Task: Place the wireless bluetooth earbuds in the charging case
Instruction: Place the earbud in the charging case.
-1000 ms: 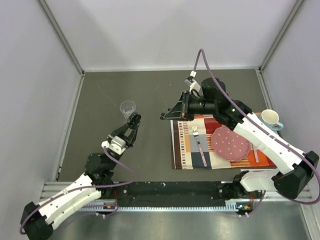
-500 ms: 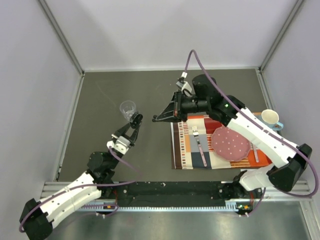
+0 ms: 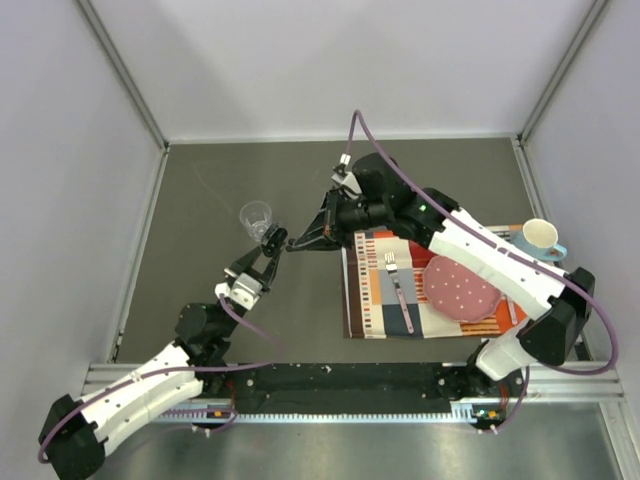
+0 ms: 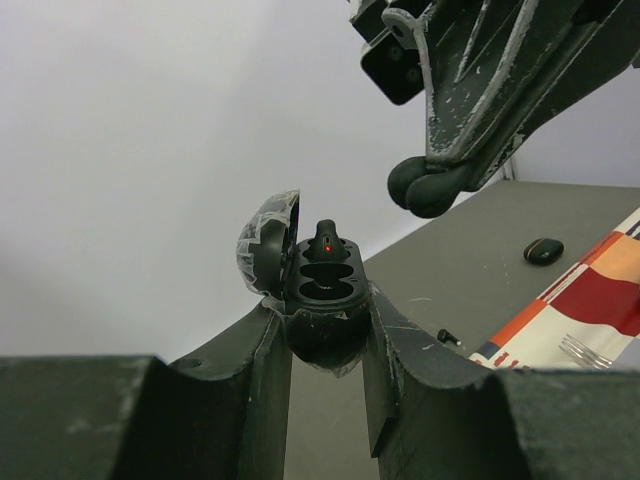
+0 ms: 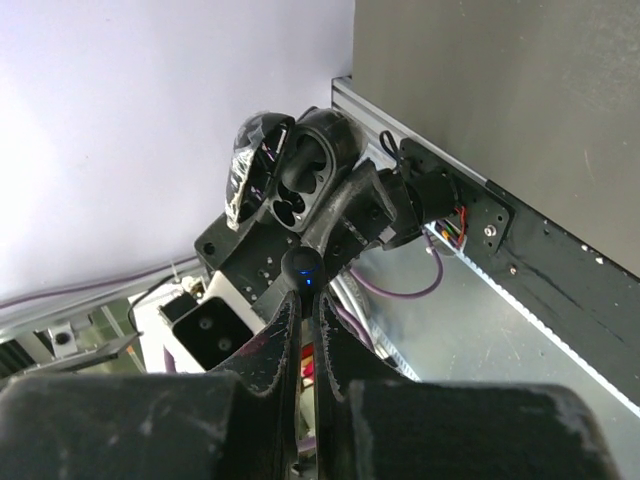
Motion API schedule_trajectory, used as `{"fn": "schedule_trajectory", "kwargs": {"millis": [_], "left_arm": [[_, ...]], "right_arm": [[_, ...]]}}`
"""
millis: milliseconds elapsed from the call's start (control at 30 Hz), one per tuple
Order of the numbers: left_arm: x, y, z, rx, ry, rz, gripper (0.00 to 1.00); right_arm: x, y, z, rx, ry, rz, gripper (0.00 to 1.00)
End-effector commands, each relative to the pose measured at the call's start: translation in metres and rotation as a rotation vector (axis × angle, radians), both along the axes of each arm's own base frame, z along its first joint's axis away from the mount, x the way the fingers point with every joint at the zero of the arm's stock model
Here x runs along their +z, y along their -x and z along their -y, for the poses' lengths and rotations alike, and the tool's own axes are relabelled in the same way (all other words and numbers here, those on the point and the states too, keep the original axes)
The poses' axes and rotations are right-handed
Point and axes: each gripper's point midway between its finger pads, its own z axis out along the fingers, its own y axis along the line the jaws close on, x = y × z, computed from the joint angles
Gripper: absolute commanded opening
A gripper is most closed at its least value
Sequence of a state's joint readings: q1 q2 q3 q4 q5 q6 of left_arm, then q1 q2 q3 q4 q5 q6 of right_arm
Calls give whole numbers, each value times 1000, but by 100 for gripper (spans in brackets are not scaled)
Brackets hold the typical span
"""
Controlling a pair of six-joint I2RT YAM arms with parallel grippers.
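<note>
My left gripper (image 4: 325, 320) is shut on the black charging case (image 4: 322, 285) and holds it up with its lid (image 4: 262, 250) open. Two slots show; a black piece with a red light (image 4: 327, 240) stands at the case's far end. My right gripper (image 5: 307, 292) is shut on a black earbud (image 5: 302, 266) with a blue light. Its tips hang just beside the case (image 5: 300, 180), apart from it. From above, the right gripper (image 3: 292, 245) almost meets the left gripper (image 3: 272, 240).
A clear plastic cup (image 3: 256, 215) stands just behind the left gripper. A striped placemat (image 3: 372, 300) carries a fork (image 3: 397, 290) and a pink plate (image 3: 460, 285). A white cup (image 3: 541, 236) stands at the far right. A small black oval piece (image 4: 543, 250) lies on the table.
The right arm has swung left with the earbud, from over the placemat's corner to right beside the held case. The left gripper has barely moved.
</note>
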State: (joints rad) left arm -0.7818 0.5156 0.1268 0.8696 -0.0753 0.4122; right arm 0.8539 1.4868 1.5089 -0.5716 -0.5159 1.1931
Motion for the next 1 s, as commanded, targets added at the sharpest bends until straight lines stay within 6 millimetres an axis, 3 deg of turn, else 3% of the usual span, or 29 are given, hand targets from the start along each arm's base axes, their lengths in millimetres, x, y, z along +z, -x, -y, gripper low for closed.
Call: {"fn": "schedule_trajectory", "kwargs": {"millis": [0,567,967], "left_arm": [[25,6,-3,-5,44,68,0],[20,4,2,-10,14,60,0],[19,4,4,-18,6,63,0]], "right_arm": [[25,-1,-13,-25,-47,17,0],[19,-1,-34,-6,-56,-33,0],[8,-8,-38,-41,-43,-63,0]]}}
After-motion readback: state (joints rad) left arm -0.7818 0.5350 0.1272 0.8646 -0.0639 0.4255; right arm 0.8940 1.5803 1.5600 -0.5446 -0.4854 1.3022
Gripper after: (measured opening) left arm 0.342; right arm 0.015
